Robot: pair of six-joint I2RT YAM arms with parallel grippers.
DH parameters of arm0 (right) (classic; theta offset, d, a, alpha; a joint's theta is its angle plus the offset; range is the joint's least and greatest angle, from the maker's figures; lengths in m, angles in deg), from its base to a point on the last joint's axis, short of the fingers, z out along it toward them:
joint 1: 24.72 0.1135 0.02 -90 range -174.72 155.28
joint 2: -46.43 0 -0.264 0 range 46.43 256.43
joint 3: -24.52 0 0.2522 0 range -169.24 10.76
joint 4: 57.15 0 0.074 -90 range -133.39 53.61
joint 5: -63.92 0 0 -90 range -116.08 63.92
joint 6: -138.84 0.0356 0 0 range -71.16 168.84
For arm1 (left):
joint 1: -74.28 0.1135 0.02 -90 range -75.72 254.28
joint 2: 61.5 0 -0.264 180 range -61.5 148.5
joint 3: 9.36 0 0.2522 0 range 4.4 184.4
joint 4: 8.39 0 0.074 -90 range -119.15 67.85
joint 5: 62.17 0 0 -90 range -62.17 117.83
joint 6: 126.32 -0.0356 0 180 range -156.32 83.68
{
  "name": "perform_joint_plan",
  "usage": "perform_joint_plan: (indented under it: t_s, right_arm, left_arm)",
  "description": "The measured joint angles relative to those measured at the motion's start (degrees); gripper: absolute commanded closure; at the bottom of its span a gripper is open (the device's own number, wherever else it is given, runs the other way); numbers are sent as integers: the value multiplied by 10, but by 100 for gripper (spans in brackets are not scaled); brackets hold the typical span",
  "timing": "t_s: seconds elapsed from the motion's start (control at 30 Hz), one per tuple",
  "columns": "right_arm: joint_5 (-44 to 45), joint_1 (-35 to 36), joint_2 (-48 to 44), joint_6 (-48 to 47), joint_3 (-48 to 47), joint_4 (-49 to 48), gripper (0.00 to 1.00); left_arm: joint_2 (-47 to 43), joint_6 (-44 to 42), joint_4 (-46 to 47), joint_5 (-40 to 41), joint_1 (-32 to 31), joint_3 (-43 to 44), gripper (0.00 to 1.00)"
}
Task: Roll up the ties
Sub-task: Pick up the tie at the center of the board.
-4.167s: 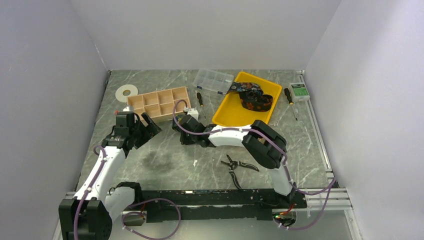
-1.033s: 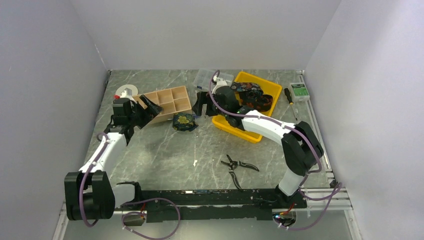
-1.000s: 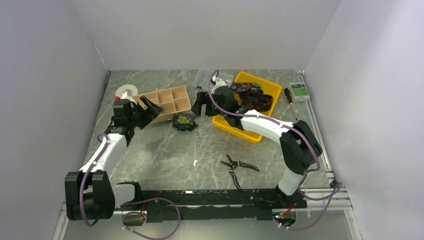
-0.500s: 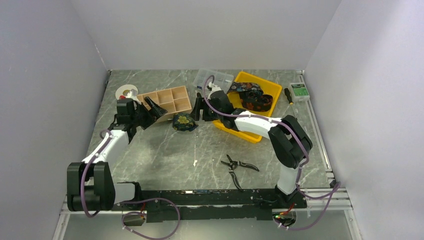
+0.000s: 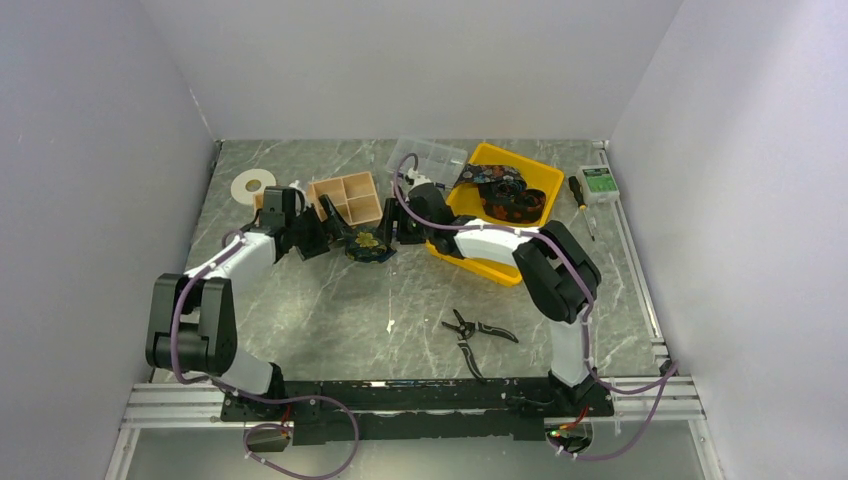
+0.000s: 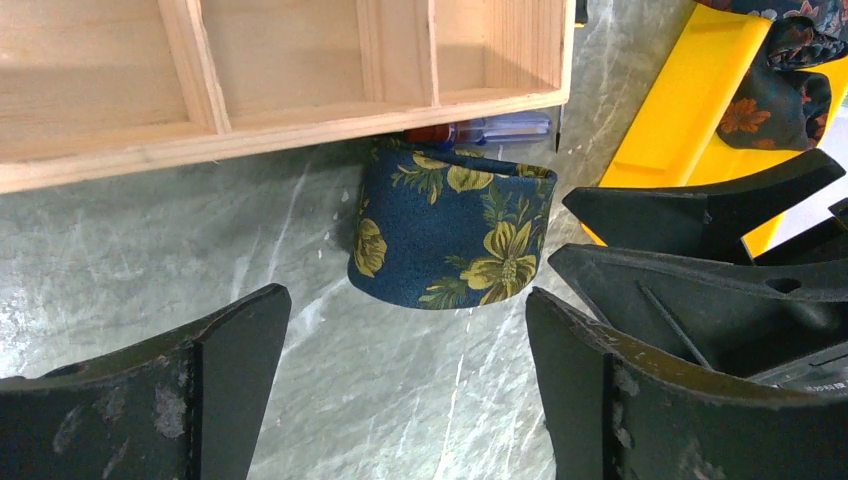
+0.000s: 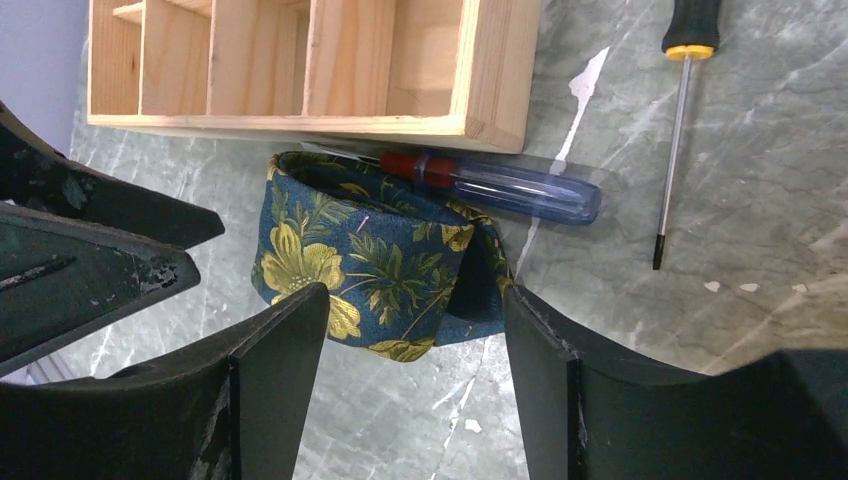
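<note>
Grey marbled desk (image 5: 330, 300), pale walls (image 5: 420, 70), rolled tie (image 5: 366, 243) at centre beside wooden box (image 5: 352, 197), left end effector (image 6: 405, 315) wide open, empty, right end effector (image 7: 415, 300) open beside it, more ties (image 5: 508, 196) in yellow tray (image 5: 470, 255).

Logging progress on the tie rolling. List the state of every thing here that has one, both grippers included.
Blue tie: rolled into a coil.
Other ties: bunched loose in the yellow tray, not rolled.
Left gripper: open, facing the coil.
Right gripper: open, both fingers to the right of the coil.
Pliers: handles spread.
Wooden box: compartments in view empty.
</note>
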Motion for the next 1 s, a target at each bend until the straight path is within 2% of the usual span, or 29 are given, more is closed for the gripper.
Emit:
perform_joint_plan:
  t_s: [0.37, 1.0]
  right_arm:
    - [-24, 1, 43, 23, -38, -2, 37]
    - [-74, 6, 63, 104, -19, -42, 48]
  left_arm:
    - [23, -20, -31, 4, 0, 22, 8]
    - [27, -30, 4, -24, 0, 9, 11]
